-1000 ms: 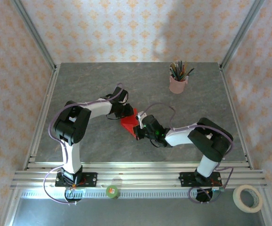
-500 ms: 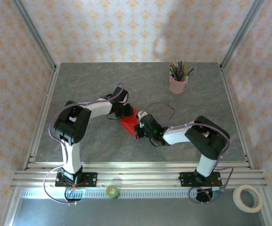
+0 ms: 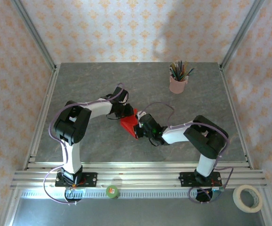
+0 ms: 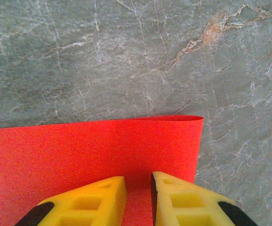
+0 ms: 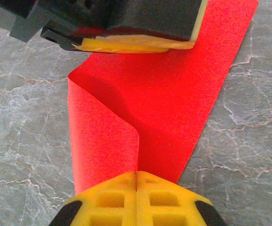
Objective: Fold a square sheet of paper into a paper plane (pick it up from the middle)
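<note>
**Square sheet of paper mid-fold, both grippers on it**

Square sheet of paper (image 3: 129, 125) lay on the grey table (image 3: 93, 80), well apart from the pink pencil cup (image 3: 178, 84), nearer the arm bases and to the cup's left in the top view. Both grippers met at the sheet there, also down-left of the cup.

Right gripper (image 5: 136, 173): fingers fully together, no gap. One side of the sheet was folded over into a curled flap, and the flap's free edge ran straight into the seam between the fingertips, so it looked pinched there. The rest of the sheet lay flat on the table.

Left gripper (image 4: 138, 178): fingers a narrow slit apart, tips down over the flat red paper near its far edge, red showing through the gap. Couldn't tell whether it actually gripped the paper or just rested on it. In the right wrist view its yellow pad sat flat across the sheet's far end.
</note>
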